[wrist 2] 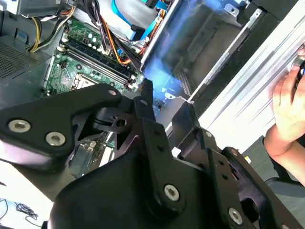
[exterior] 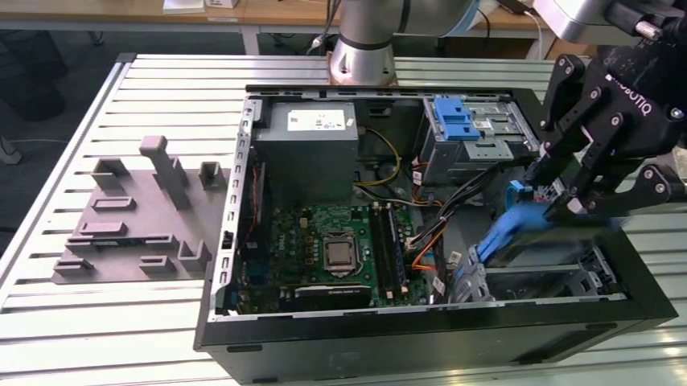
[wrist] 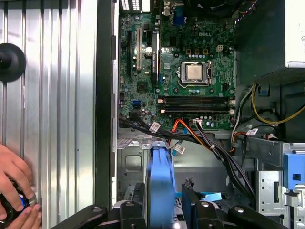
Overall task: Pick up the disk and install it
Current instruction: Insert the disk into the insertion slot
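We judge the install step to be in hand: the pick-up is done and the disk (exterior: 503, 239) is off the worktop (exterior: 161, 88), held over the open case (exterior: 429, 342). The gripper (exterior: 558, 205) has its fingers closed on the disk's blue frame. In the first wrist view the blue edge (wrist: 159, 186) stands upright between the two black fingers (wrist: 190, 207).

In the exterior view the disk hangs tilted. Its lower end dips toward the bay (exterior: 548, 281) in the case's near corner, on the exterior view's right, and its upper end is at the fingers. We cannot tell whether that lower end touches the bay's metal or sits just above it.

A bundle of cables (exterior: 451, 201) runs between the board (exterior: 333, 249) and the bay, close beside the disk's path. A hand (wrist: 14, 181) rests on a control at the worktop's edge, well apart from the case.

Seating the disk calls, in our judgement, for bringing its frame square with the bay's rails and keeping it clear of the cables. If it goes in tilted, the frame could catch on the bay's rim.
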`<control>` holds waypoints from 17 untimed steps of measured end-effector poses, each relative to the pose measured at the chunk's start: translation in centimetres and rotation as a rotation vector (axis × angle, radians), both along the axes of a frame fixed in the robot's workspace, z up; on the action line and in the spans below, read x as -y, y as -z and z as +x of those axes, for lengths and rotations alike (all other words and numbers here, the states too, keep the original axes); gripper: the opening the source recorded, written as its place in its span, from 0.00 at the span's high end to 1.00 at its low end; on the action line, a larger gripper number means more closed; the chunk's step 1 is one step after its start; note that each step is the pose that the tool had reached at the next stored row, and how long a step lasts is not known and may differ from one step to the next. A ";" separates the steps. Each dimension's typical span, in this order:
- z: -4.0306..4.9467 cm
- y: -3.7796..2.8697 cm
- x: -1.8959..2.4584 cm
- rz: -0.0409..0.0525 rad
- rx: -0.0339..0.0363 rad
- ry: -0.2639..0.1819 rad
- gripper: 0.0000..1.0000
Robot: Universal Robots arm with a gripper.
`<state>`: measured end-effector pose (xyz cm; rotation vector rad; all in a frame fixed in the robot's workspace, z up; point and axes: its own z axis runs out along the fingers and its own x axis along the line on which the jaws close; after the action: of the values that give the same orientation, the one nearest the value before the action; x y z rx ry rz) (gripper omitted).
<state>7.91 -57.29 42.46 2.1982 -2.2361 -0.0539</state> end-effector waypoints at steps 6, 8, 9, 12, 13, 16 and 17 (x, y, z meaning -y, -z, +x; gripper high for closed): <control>0.00 0.99 0.00 -0.0002 0.0000 0.000 0.56; 0.00 1.36 0.00 0.0000 0.0000 0.000 0.56; 0.00 1.54 0.00 0.0000 0.0000 0.000 0.56; 0.00 2.07 0.00 -0.0001 0.0000 0.000 0.64; 0.00 2.26 0.00 -0.0002 0.0000 0.000 0.70; 0.00 2.81 0.01 0.0000 0.0000 0.000 0.82; 0.00 2.99 0.00 0.0000 0.0000 0.000 0.87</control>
<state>7.91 -57.30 39.47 2.1981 -2.2362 -0.0539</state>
